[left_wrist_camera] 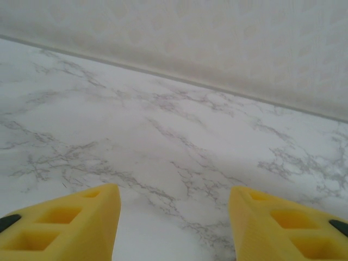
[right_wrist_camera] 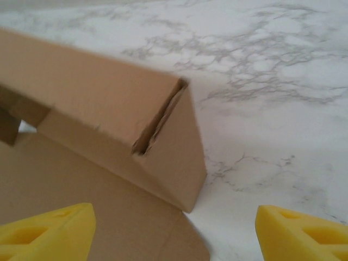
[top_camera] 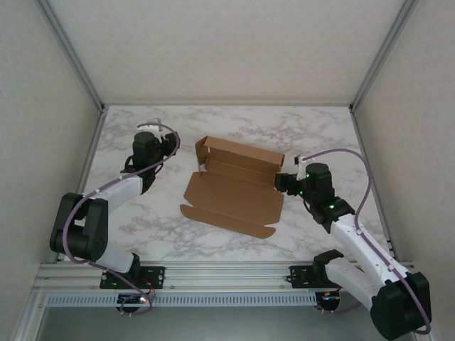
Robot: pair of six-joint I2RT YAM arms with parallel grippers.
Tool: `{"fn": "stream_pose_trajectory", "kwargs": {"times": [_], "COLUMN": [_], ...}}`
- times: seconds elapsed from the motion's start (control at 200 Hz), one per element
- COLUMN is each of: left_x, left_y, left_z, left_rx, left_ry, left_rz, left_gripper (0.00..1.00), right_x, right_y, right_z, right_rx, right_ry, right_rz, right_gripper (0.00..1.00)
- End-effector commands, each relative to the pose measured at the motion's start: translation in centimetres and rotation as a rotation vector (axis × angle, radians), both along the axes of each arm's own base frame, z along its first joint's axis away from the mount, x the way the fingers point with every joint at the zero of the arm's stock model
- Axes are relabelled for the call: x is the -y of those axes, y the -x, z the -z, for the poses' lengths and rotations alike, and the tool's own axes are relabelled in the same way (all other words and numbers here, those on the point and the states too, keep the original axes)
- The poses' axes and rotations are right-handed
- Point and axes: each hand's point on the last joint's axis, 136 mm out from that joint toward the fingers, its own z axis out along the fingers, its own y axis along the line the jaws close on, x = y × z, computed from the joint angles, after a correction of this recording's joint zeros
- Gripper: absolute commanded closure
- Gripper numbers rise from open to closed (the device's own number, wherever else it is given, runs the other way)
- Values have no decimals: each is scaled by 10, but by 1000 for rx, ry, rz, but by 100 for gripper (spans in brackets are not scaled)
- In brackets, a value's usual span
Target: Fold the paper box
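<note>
A white worktop [top_camera: 284, 128] with grey marble veining lies under soft, even light. Behind the worktop rises a pale, finely textured back wall [top_camera: 227, 50], and matching side walls [top_camera: 35, 106] flank it. Aluminium posts [top_camera: 71, 53] stand at the worktop's far corners. An aluminium rail [top_camera: 227, 273] runs along its near edge.

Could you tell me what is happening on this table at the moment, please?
Two robot arms are set to fold the paper box, which lies partly folded in the middle of the marble table with its far wall standing up. The right arm is at the box's right end with its jaws open, facing a raised corner without gripping it. The left arm is off to the box's left, jaws open over bare marble.
</note>
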Motion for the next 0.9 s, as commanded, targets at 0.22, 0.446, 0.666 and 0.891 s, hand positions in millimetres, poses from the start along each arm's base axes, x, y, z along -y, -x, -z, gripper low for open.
{"fn": "stream_pose_trajectory", "kwargs": {"times": [0.22, 0.446, 0.666, 0.891], "left_x": [-13, -10, -9, -12], "left_y": [1, 2, 9, 17], "left_z": [-27, -21, -15, -12], "left_rx": [94, 77, 64, 31], "left_ry": [64, 78, 48, -3], "left_rz": [-73, -71, -75, -88], "left_gripper": [45, 45, 44, 44], "right_x": [-6, -13, -21, -17], "right_y": [-46, -71, -92, -107], "right_z": [17, 12, 14, 14], "right_rx": [114, 169, 181, 178], "right_ry": [213, 267, 308, 268], "right_rz": [38, 38, 6, 6], "right_gripper": [27, 47, 66, 76]}}
